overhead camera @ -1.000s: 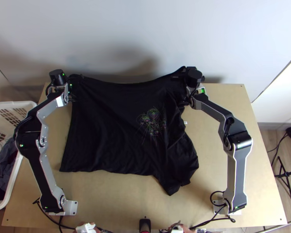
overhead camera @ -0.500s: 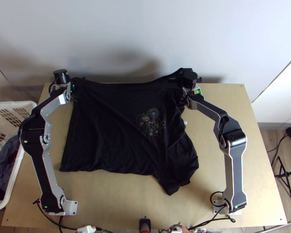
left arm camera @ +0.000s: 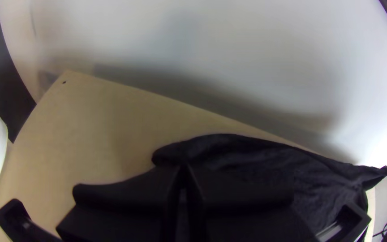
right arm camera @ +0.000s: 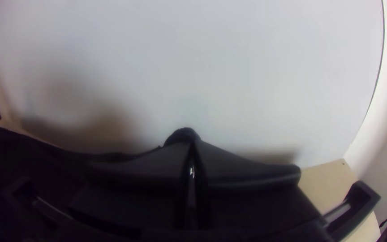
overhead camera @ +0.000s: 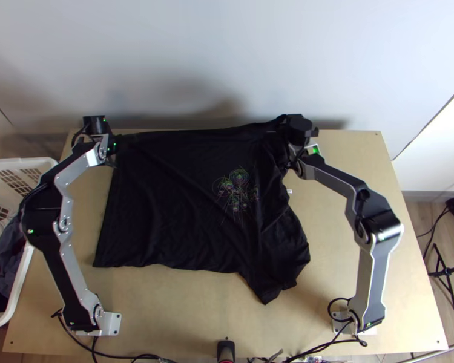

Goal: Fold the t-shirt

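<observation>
**Black T-shirt [overhead camera: 166, 206] Gripped at Both Far Corners, Most Folding Ahead**

We have the garment laid across the middle of the table [overhead camera: 184, 308], broad and mostly spread on the left, with creases slanting through it and its printed design [overhead camera: 236, 184] facing up. The right side is rumpled, and a loose part juts towards the near edge. Our left gripper [left arm camera: 184, 167] has its fingers pressed together on cloth at the far left corner; our right gripper [right arm camera: 192, 144] pinches the far right one, with a bit of fabric poking past the tips. We cannot tell whether a layer is already tucked beneath. We judge this an early stage: no neat packet yet, the far edge probably due to come over nearwards, and the right side wanting straightening.
</observation>
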